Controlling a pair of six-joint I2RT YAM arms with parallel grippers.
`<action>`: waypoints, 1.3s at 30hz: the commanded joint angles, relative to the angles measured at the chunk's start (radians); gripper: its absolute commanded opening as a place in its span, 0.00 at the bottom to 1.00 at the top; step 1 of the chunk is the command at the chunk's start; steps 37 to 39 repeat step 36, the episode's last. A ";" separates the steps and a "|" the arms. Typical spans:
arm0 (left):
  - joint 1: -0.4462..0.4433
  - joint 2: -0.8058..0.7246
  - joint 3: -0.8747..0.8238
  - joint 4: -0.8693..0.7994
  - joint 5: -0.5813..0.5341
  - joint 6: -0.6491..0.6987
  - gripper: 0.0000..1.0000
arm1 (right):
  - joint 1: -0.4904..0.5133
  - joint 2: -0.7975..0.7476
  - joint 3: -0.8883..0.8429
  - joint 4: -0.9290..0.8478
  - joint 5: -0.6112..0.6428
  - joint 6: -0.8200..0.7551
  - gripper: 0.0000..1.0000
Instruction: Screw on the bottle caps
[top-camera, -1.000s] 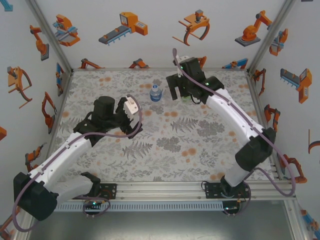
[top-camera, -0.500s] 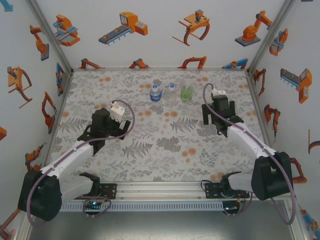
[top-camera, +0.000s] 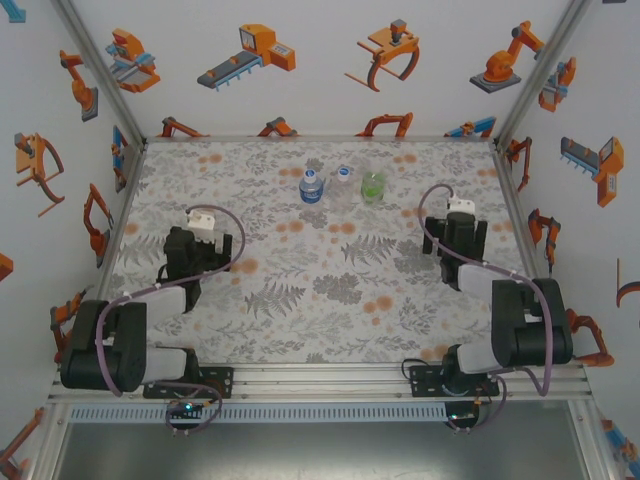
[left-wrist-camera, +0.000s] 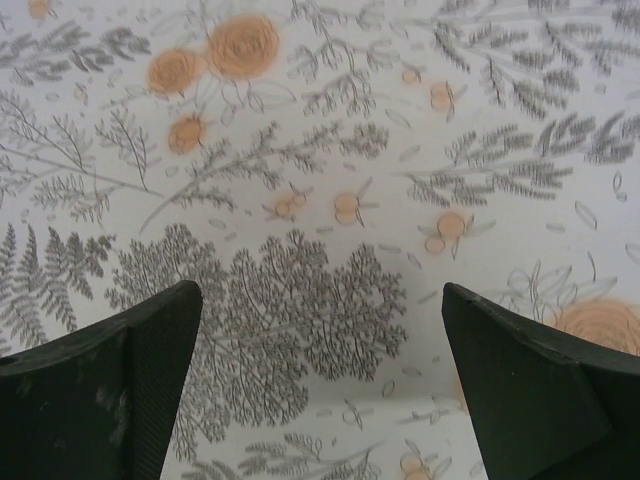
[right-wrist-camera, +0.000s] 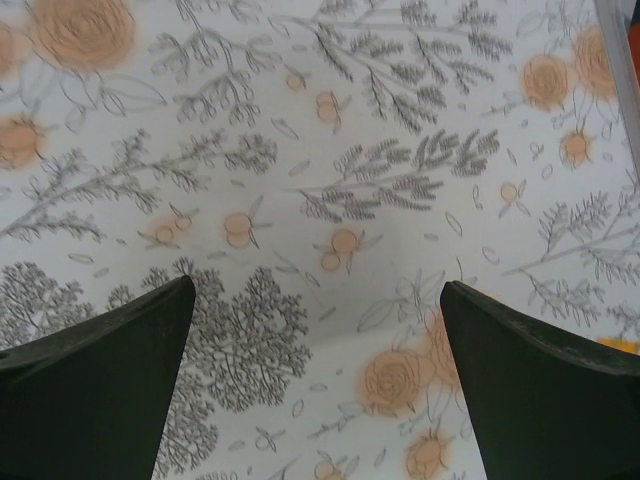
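Three bottles (top-camera: 343, 184) stand on floral tablecloth (top-camera: 330, 300); robot-patterned walls (top-camera: 300, 90) around.

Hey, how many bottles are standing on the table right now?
3, in a row near the far edge of the table: the blue-label bottle on the left, the plain clear bottle in the middle, the green bottle on the right. None seems hidden.

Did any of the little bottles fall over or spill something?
No, nothing looks wrong. The green bottle, the plain clear bottle and the blue-label bottle all stand upright in a row at the far side of the table, and no puddle shows on it.
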 joint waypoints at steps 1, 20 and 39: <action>0.041 0.052 -0.008 0.207 0.107 -0.066 0.97 | -0.043 0.012 -0.035 0.209 -0.097 0.027 0.99; 0.128 0.219 0.057 0.259 0.172 -0.152 0.97 | -0.071 0.111 -0.111 0.424 -0.170 0.037 0.99; 0.128 0.215 0.073 0.220 0.133 -0.168 0.97 | -0.071 0.109 -0.112 0.423 -0.166 0.037 0.99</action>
